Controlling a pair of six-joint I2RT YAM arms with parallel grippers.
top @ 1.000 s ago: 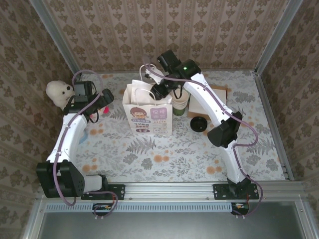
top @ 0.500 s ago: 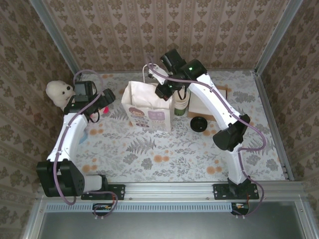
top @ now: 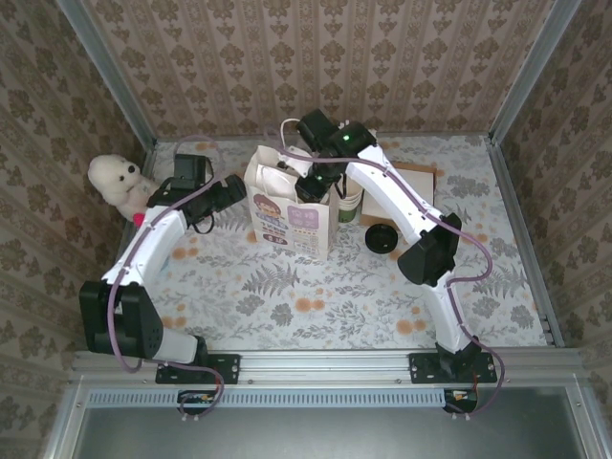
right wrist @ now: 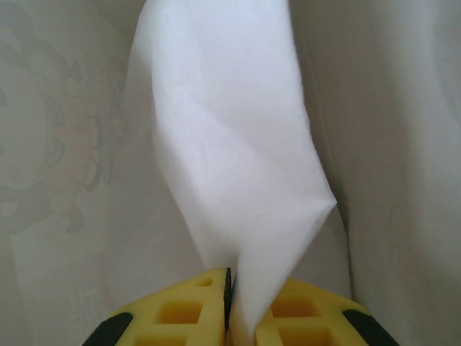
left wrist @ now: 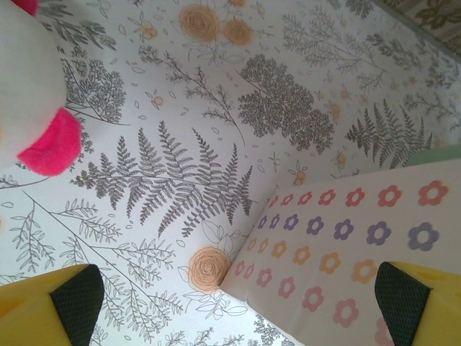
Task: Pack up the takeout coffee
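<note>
A: Overhead, mid-frame, the right gripper [top: 308, 182] is pinching a white sheet inside the paper bag [top: 292, 218]; the takeout coffee [top: 344, 216] seems to be waiting just right of it.
B: Left wrist: the left gripper [left wrist: 238, 303] is gaping beside the bag's flowered side.
A: Right wrist: the jaws are clamping white paper. Hold the mouth wide.
B: A floral tablecloth [top: 287, 296] is covering the table, and patterned walls [top: 287, 57] are boxing everything in.

The top camera looks steeply down from high behind the near edge, over the whole desk [top: 287, 296] and paper bag [top: 292, 206]. The left wrist camera faces down, close above the desk and the bag's flowered side. The right wrist camera sits right against the bag's white paper.
</note>
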